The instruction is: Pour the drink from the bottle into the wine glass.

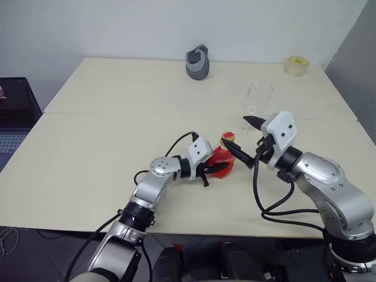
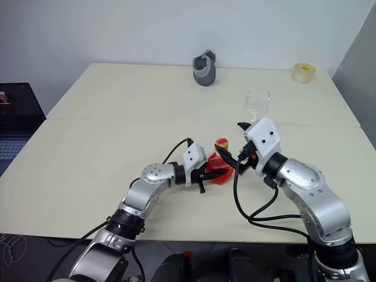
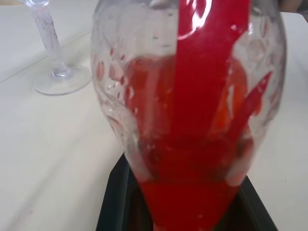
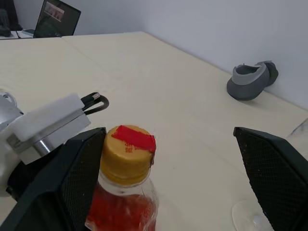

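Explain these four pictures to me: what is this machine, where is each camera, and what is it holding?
It is a two-armed humanoid robot at a cream table. Two pictures come from its head, one from each wrist. The left gripper is shut on a small clear plastic bottle of bright red drink, its yellowish-orange cap on. The right gripper stands open around that cap. Behind stands a tall clear stemmed wine glass, with a grey container and a tape roll at the far edge.
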### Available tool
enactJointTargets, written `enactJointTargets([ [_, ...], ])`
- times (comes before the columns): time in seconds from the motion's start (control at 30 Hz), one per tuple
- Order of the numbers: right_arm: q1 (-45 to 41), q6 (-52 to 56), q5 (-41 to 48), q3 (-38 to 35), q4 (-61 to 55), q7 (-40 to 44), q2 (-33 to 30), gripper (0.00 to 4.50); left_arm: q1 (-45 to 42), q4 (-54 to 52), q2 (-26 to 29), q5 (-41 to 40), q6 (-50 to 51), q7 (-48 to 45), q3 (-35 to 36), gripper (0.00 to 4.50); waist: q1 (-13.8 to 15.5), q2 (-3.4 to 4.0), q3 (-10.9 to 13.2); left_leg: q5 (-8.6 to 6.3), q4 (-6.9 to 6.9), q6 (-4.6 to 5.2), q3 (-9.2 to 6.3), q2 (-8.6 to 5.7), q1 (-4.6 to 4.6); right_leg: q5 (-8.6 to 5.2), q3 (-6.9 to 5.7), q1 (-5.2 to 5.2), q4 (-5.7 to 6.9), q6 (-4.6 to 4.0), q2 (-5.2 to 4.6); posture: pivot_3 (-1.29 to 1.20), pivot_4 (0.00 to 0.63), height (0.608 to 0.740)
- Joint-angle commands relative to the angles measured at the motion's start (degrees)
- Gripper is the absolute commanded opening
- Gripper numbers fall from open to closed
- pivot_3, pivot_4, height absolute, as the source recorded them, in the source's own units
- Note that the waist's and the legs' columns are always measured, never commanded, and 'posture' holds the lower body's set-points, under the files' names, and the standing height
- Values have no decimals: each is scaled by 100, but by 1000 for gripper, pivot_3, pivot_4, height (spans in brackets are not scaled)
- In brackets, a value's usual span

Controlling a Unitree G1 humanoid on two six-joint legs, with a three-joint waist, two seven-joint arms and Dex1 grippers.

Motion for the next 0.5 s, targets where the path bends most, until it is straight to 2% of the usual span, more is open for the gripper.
enactJointTargets([
  [0.03,82,-1,-40,-660,300,21,-263,4500,-95,-202,29,-99,-213,-3,182,720,0,0,0,0,0,0,0,0,0,0,0,0,0,0,0,0,150,740],
  [0.27,221,342,972,-883,-29,836,-606,4500,-127,-153,50,-100,-247,-16,191,711,-15,0,0,0,-3,1,4,2,2,0,3,1,-1,0,2,0,150,740],
  [0.4,-87,569,1157,-512,-285,589,-332,4500,-150,-127,32,-78,-266,-22,191,711,-18,0,0,0,-4,1,2,4,4,0,2,1,1,0,4,0,150,740],
  [0.5,-394,519,825,-93,-176,232,10,4500,-157,-122,22,-67,-274,-25,181,711,-16,0,0,0,-4,1,3,4,5,0,3,1,2,0,5,0,150,740],
])
